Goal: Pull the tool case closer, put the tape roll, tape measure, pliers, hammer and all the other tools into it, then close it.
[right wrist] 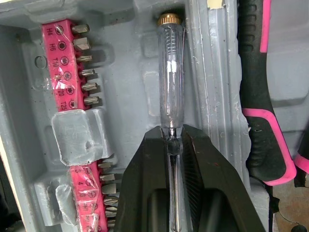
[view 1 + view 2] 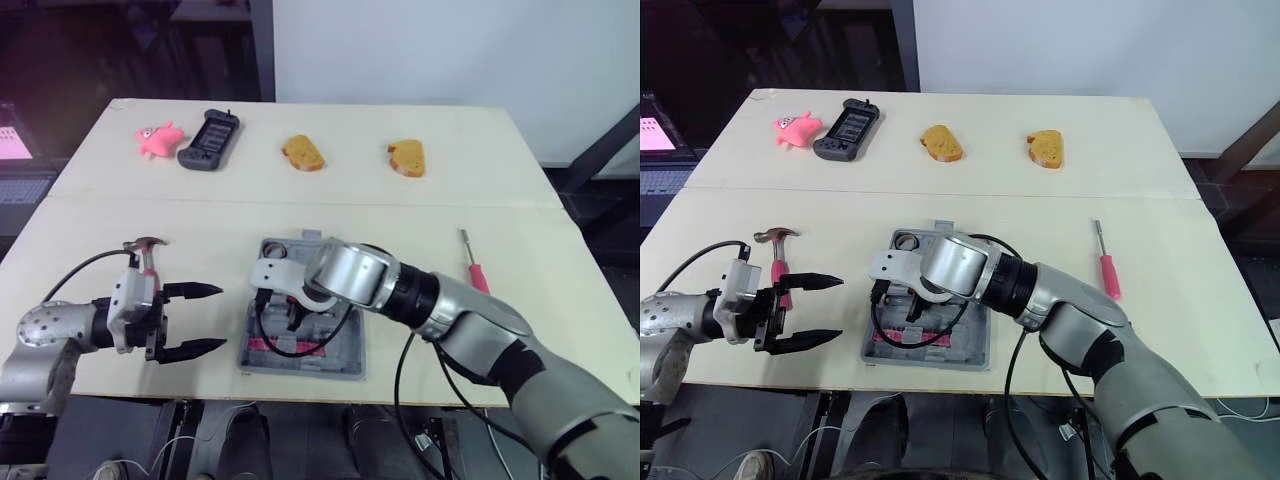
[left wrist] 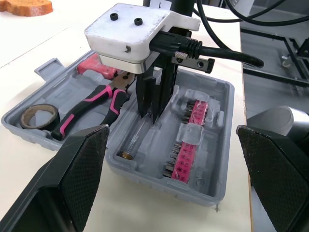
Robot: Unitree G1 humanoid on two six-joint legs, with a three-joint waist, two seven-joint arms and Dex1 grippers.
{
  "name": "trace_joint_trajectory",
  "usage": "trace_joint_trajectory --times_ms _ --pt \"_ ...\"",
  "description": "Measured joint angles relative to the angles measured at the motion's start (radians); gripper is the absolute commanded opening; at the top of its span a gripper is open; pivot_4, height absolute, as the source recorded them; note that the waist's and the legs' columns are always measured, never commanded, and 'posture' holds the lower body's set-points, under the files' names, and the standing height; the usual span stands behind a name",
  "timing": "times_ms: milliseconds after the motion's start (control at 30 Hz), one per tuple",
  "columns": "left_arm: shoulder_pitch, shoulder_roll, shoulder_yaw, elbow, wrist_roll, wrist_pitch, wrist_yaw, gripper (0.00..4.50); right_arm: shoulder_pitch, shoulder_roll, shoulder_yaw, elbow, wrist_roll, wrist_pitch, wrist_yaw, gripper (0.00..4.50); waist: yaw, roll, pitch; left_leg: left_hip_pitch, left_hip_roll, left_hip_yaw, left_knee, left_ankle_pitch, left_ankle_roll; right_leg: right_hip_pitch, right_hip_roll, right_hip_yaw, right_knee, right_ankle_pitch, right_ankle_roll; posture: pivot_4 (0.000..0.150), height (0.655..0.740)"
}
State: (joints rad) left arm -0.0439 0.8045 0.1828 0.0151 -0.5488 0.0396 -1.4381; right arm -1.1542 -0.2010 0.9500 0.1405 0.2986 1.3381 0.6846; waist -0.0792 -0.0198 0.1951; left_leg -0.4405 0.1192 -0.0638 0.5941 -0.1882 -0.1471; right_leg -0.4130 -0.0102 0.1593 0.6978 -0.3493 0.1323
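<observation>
My right pincer (image 1: 172, 139) is clamped on the slim end of the clear screwdriver (image 1: 171, 72), which lies in its tool case (image 3: 225, 116) groove between bit strip (image 1: 72, 63) and pliers (image 1: 263, 96); it looks light, stiff, slick and crackable, so I judge a gentle pinch here best.

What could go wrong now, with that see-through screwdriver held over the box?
1. The right tool pinches the clear screwdriver by its thin end; let go crooked, it might miss its groove in the case and block closing.
2. The hammer and red screwdriver lie on the table outside; closing now would leave them behind.
3. The hammer lies right by the open left tool, which might knock it.
</observation>
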Motion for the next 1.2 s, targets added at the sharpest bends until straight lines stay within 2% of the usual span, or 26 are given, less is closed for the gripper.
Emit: trace_joint_trajectory --times_ms 133,167,233,267,400,433,633,900,1033,1133,1200 --pt "0.001 0.0 0.0 -0.002 0.0 0.002 0.0 4.5 0.002 0.002 0.0 0.0 -0.012 -0.003 0.013 0.13 -0.003 0.0 0.0 0.0 0.0 0.0 0.0 0.0 0.0 0.0 0.0 0.0 0.0 0.0 0.0 0.15 0.7395" --pt "0.001 0.0 0.0 -0.003 0.0 0.002 0.0 4.5 0.002 0.002 0.0 0.0 -0.013 -0.004 0.016 0.98 -0.003 0.0 0.0 0.0 0.0 0.0 0.0 0.0 0.0 0.0 0.0 0.0 0.0 0.0 0.0 0.15 0.7395" --pt "0.001 0.0 0.0 -0.008 -0.001 0.003 0.0 4.5 0.003 0.002 0.0 -0.001 -0.019 -0.008 0.024 1.73 -0.003 0.0 0.0 0.0 0.0 0.0 0.0 0.0 0.0 0.0 0.0 0.0 0.0 0.0 0.0 0.15 0.7395" --pt "0.001 0.001 0.0 -0.009 -0.001 0.004 0.0 4.5 0.003 0.003 0.0 -0.003 -0.018 -0.008 0.032 2.31 -0.003 0.0 0.0 0.0 0.0 0.0 0.0 0.0 0.0 0.0 0.0 0.0 0.0 0.0 0.0 0.15 0.7395" --pt "0.001 0.001 0.0 -0.012 -0.001 0.014 0.0 4.5 0.003 0.016 -0.002 -0.024 -0.017 -0.007 0.05 4.16 -0.002 0.0 0.0 0.0 0.0 0.0 0.0 0.0 -0.001 0.0 0.0 0.0 0.0 0.0 0.0 0.15 0.7395" --pt "0.001 0.001 0.0 -0.012 -0.002 0.015 0.0 4.5 0.003 0.017 -0.002 -0.029 -0.017 -0.007 0.053 4.39 -0.001 0.0 0.0 0.0 0.0 0.0 0.0 0.001 -0.001 0.0 0.0 0.0 0.0 0.0 0.0 0.15 0.7395" --pt "0.004 0.001 0.0 -0.017 -0.005 0.021 0.0 4.5 0.0 -0.012 -0.037 -0.067 -0.019 0.011 0.059 4.39 0.005 0.0 0.0 0.0 0.0 0.0 0.001 0.001 -0.001 0.0 0.0 0.0 0.0 0.0 0.0 0.15 0.7395" --pt "0.006 0.001 0.0 -0.021 -0.005 0.024 0.001 4.5 0.016 -0.065 -0.188 -0.219 0.006 0.05 0.057 4.39 0.007 0.0 0.0 -0.001 0.0 0.0 -0.002 0.001 -0.001 -0.001 0.0 0.0 0.0 0.0 0.0 0.15 0.7395" --pt "0.007 0.002 0.0 -0.023 -0.005 0.033 0.002 4.5 0.113 -0.07 -0.311 -0.302 0.028 0.029 0.027 4.39 0.008 0.0 0.0 -0.001 0.0 0.0 -0.001 0.001 -0.001 -0.001 0.0 0.0 0.0 0.0 0.0 0.15 0.7395" --pt "0.005 0.003 0.001 -0.025 -0.006 0.037 0.002 4.5 0.237 -0.076 -0.389 -0.354 0.027 -0.059 -0.015 4.39 0.008 -0.001 0.0 -0.001 0.0 0.0 -0.001 0.001 -0.001 0.0 0.0 0.0 0.0 0.0 0.0 0.15 0.7395" --pt "0.003 0.004 0.001 -0.025 -0.006 0.04 0.002 4.5 0.3 -0.072 -0.418 -0.373 0.023 -0.105 -0.042 3.84 0.008 0.0 0.0 -0.001 0.0 0.0 -0.001 0.001 -0.001 0.0 0.0 0.0 0.0 0.0 0.0 0.15 0.7395"
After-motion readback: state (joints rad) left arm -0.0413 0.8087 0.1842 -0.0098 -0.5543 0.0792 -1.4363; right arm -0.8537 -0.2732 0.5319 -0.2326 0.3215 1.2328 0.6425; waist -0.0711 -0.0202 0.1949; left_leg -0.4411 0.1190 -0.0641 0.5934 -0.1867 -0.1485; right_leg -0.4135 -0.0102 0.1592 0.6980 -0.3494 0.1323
